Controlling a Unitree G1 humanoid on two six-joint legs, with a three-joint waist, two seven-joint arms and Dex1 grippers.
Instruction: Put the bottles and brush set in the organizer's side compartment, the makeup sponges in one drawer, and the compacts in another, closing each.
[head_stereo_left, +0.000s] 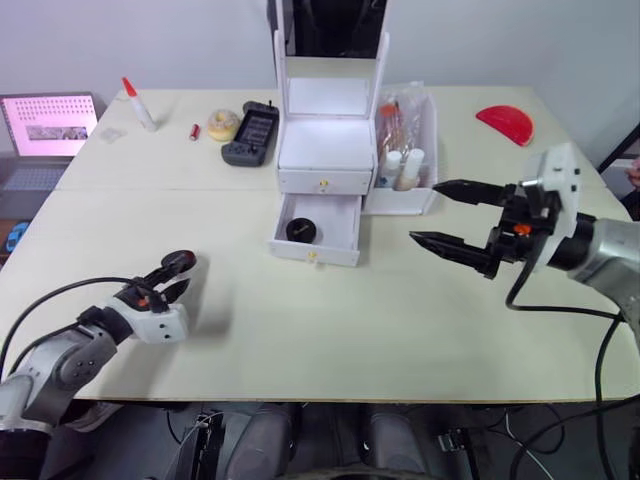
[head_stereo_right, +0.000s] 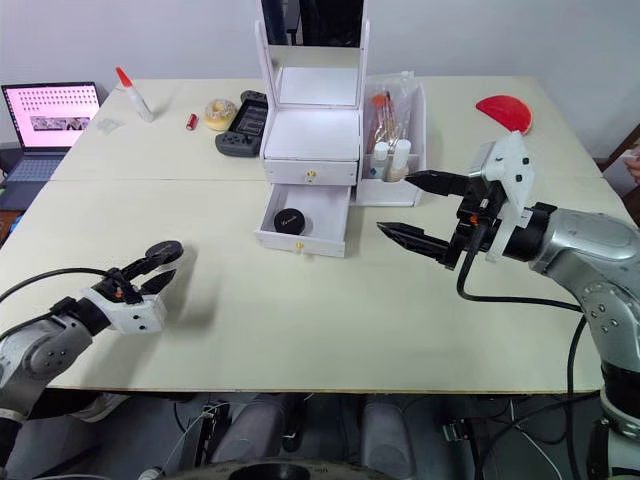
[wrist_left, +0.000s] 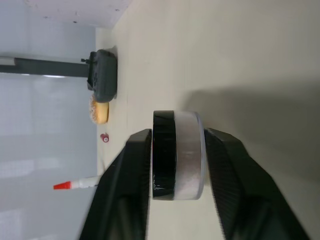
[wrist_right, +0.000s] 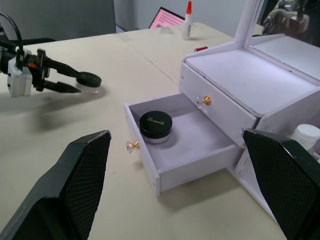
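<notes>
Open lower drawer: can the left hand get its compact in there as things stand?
Probably yes. The lower drawer is pulled out with one compact inside and space beside it. The left hand holds its compact over bare table.

Between my left pincer (head_stereo_left: 178, 268) and the open drawer (head_stereo_left: 318, 232) lies bare tabletop (head_stereo_left: 240, 310); passage is unobstructed. One compact (head_stereo_left: 303, 230) occupies the drawer's left half; the right half is free. My right pincer (head_stereo_left: 455, 217), fingers spread, hovers just right of the drawer.
</notes>
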